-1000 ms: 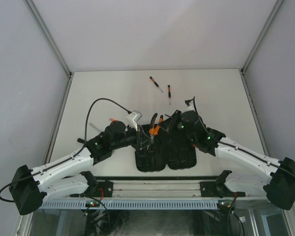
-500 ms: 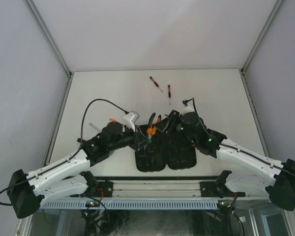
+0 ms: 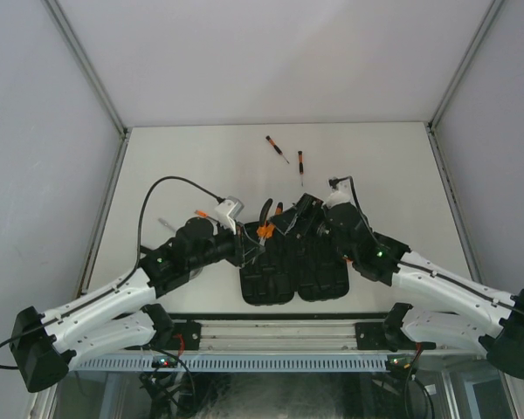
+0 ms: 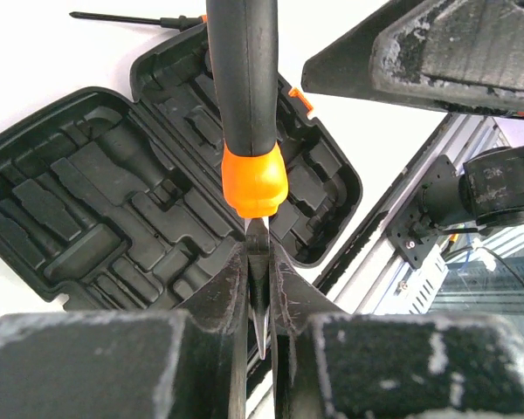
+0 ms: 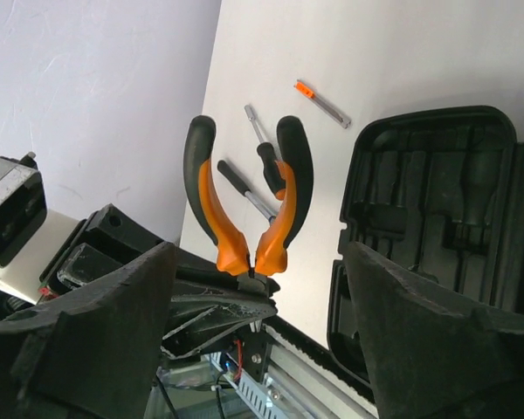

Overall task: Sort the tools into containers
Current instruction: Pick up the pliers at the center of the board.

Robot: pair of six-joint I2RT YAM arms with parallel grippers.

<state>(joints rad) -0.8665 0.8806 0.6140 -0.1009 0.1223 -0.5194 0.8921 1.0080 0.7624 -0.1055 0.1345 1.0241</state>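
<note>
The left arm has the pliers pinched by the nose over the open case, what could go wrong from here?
1. The left gripper pinches the pliers only by their thin metal nose, so the long handles may swing or slip out.
2. The right gripper's open fingers flank the pliers closely; either arm moving could knock them.
3. Released here, they might miss their slot in the case.

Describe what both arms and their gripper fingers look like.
Left arm and right arm have white link shells with black joints and black bases, each showing a small green light. A black cable loops off the left arm to a white camera block. The fingers are chunky, black, with scuffed whitish wear.
</note>
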